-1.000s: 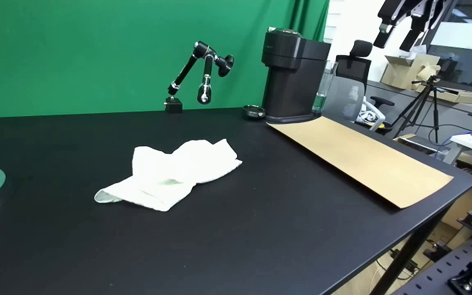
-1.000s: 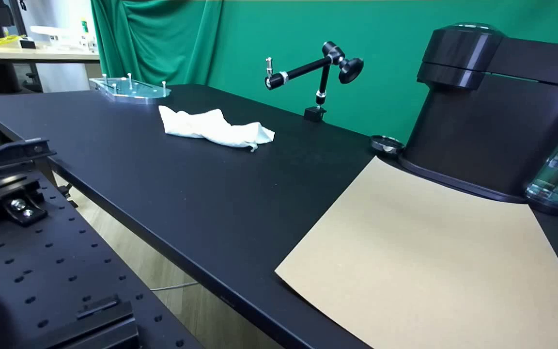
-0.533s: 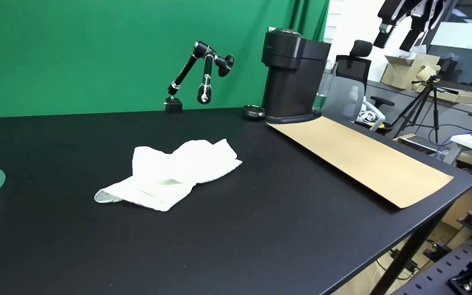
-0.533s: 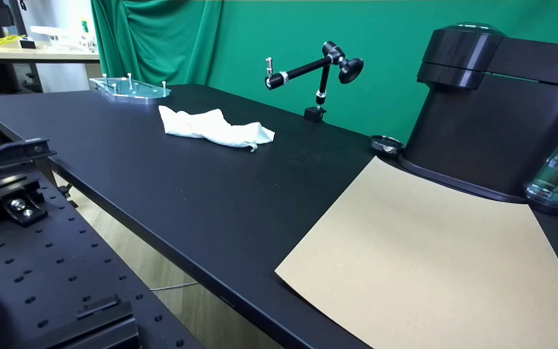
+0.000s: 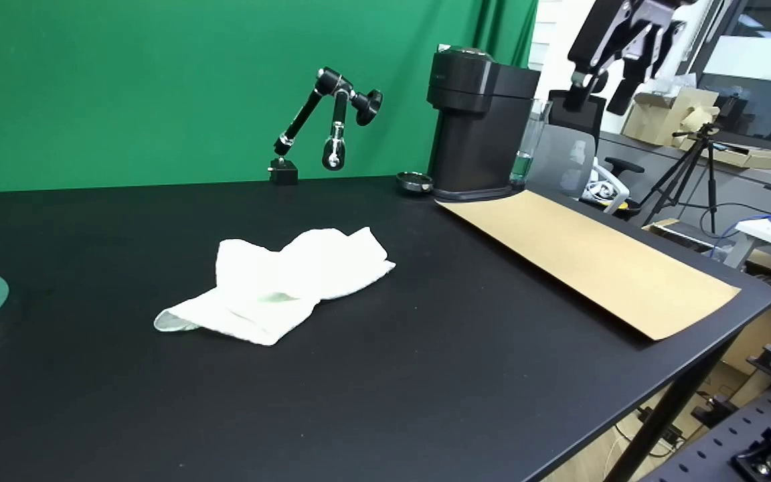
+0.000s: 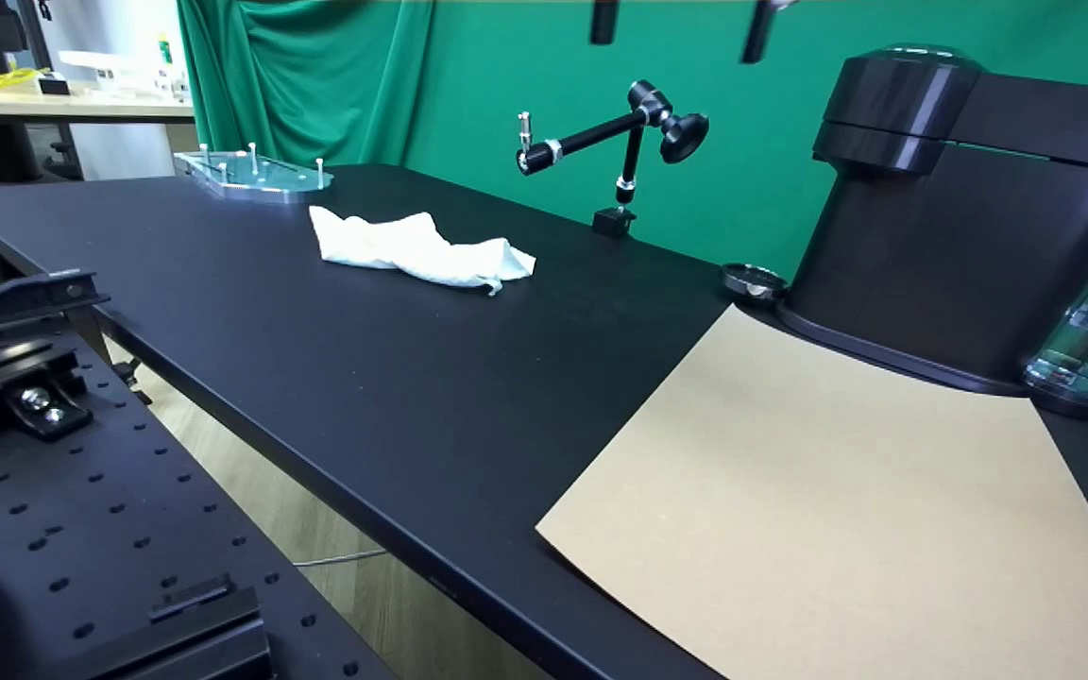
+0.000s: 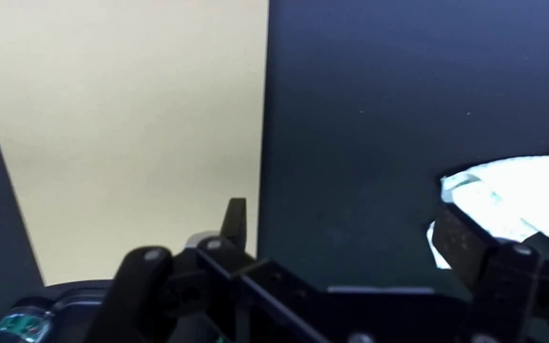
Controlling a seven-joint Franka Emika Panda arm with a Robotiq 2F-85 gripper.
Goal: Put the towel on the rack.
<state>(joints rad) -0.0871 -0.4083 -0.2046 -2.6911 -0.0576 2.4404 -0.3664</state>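
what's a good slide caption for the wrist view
Open gripper above a dark table, tan sheet at left, crumpled white towel at right.

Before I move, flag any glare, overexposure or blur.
In an exterior view, the towel washes out, folds mostly lost; in the wrist view it burns white too, the gripper dark and blurry; in an exterior view, glare streaks the coffee machine.

Pincer (image 7: 343,224) is mostly blk — w/ rnd screws (image 7: 522,249), lt-grey parts (image 5: 653,12).
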